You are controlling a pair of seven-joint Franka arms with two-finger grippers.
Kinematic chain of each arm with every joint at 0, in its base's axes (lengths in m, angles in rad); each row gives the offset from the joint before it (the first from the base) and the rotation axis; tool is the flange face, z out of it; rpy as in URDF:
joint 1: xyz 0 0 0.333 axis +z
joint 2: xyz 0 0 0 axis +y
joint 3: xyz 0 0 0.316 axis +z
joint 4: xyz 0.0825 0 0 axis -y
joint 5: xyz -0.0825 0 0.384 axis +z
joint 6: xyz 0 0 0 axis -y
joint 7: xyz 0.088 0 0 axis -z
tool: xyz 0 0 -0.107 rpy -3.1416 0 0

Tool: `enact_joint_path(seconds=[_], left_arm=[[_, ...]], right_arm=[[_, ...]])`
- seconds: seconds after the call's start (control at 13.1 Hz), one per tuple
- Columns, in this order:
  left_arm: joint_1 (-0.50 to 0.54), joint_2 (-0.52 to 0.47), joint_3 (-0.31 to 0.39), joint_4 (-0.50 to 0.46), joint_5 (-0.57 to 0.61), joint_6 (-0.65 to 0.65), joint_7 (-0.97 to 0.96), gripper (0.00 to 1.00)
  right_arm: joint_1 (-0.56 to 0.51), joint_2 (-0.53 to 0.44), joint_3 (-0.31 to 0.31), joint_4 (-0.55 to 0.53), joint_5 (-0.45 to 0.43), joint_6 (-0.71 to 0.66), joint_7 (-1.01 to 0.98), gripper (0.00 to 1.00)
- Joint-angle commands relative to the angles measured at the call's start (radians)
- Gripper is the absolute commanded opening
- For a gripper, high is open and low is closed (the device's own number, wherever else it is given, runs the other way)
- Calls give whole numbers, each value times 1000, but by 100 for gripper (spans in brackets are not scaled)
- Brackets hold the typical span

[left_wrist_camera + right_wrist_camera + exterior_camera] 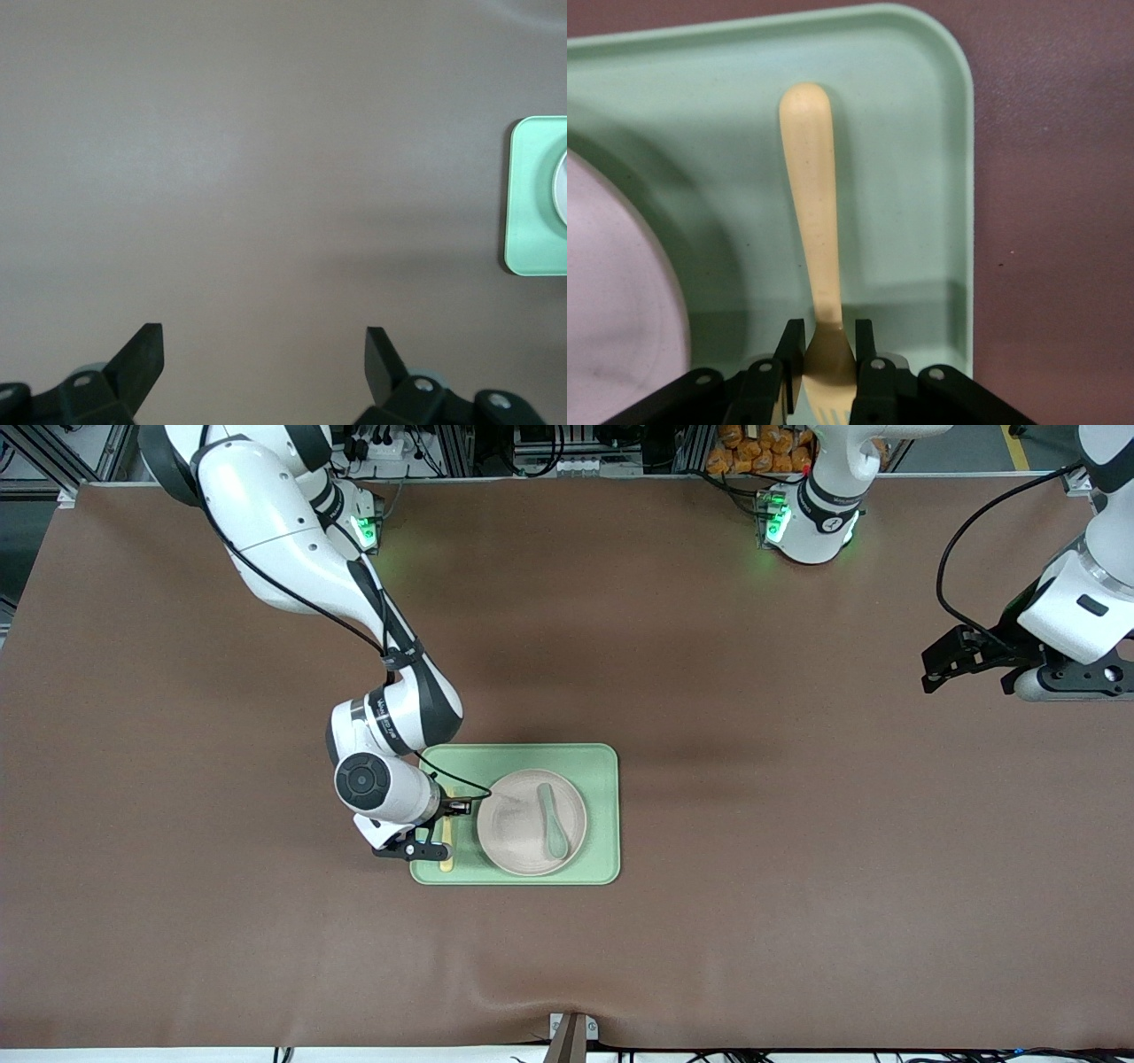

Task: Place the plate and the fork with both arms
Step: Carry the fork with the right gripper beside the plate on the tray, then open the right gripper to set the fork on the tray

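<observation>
Right wrist view shows you the right end effector (pixel 829 359) pinched on the fork (pixel 812 212) near its tines, low over the green tray (pixel 921 133) beside the plate (pixel 532 822), probably to lay it flat, while the left end effector (pixel 264 359) waits spread wide and empty over bare table (pixel 266 177).

The plate (pixel 530 824) crowds the fork (pixel 446 841) on the tray (pixel 602 762); surrounding table (pixel 797 824) lies open.
</observation>
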Motion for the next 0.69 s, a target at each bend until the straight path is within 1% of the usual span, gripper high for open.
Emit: enact_joint_path(seconds=[0.0, 0.08, 0.15, 0.23, 0.3, 0.61], left_arm=[[0, 9, 1, 21, 4, -17, 12, 100], [-2, 9, 1, 21, 4, -17, 12, 100], [-2, 9, -1, 21, 4, -17, 12, 100], [-2, 9, -1, 23, 4, -17, 12, 100], [-2, 9, 1, 21, 4, -17, 12, 100], [-2, 9, -1, 21, 4, -17, 12, 100]], right_arm=[[-3, -10, 11, -65, 16, 73, -21, 0], [-3, -12, 10, -67, 16, 72, -21, 0], [-4, -12, 10, -67, 16, 69, -21, 13], [-4, -16, 10, -65, 15, 69, -21, 60], [-9, -24, 10, -64, 15, 67, -20, 100], [-27, -100, -2, -61, 6, 18, -21, 100]])
